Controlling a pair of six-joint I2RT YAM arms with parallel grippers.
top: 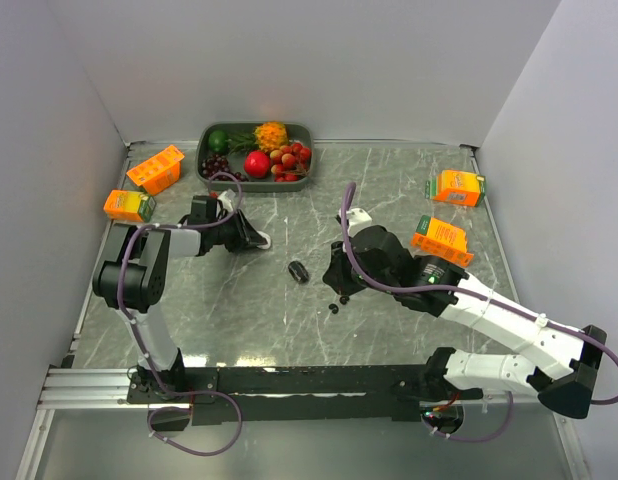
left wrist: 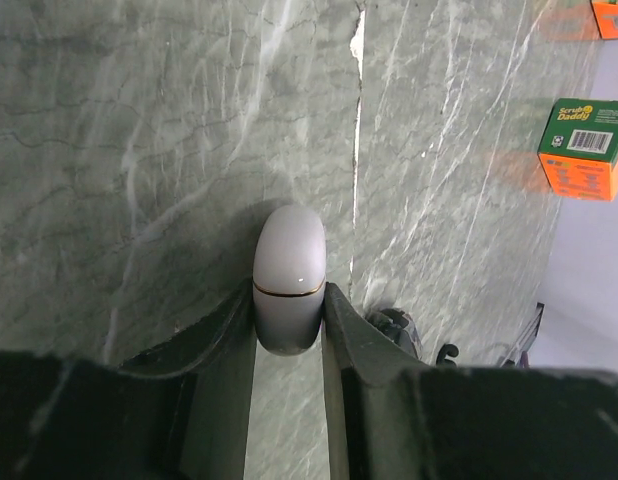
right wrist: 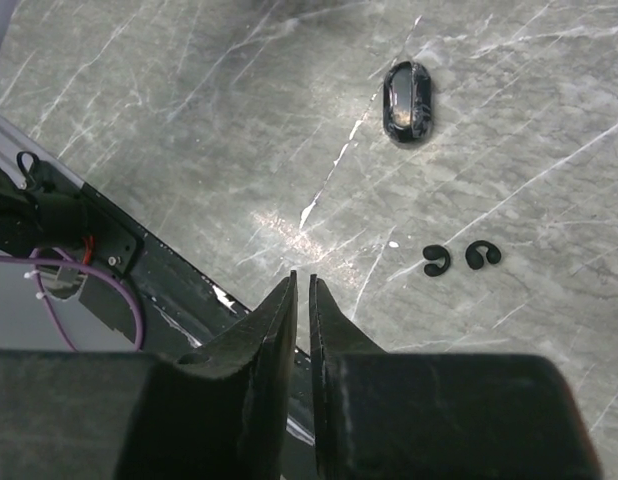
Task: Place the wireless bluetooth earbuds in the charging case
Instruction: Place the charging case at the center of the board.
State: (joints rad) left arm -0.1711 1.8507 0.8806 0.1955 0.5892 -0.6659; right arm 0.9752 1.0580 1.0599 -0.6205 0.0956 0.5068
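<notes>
1. The left gripper [left wrist: 288, 300] pinches a white charging case [left wrist: 288, 265] by its lower half. One finger presses on each side. The rounded top sticks out past the fingertips.
2. The white charging case is closed, with a thin gold seam line across it. Cannot tell whether it touches the table [top: 289, 330].
3. The right gripper [right wrist: 301, 280] is barely parted, with a thin slit between the fingers. Nothing is in it. It hangs over bare marble.
4. The first black earbud [right wrist: 436, 261] and the second black earbud [right wrist: 482, 254] lie loose on the table side by side, close together but not touching. Both are C-shaped and sit near the right gripper's tips, off to one side.
5. The black charging case [right wrist: 407, 102] is a glossy oval lying on the table beyond the earbuds and apart from them. Cannot tell whether its lid is up.
6. In the top view, the black charging case sits between the two grippers, nearer the right one. The earbuds are just on the near side of the right gripper.
7. A grey tray [top: 311, 150] stands at the far edge. It holds dark grapes [top: 217, 163], a red round fruit [top: 257, 163], small red fruits [top: 291, 160] and an orange item [top: 272, 133].
8. There are four orange cartons. Two are at far left [top: 156, 168] [top: 129, 205] and two are at far right [top: 458, 187] [top: 441, 238]. One reads Scrub Daddy in the left wrist view.
</notes>
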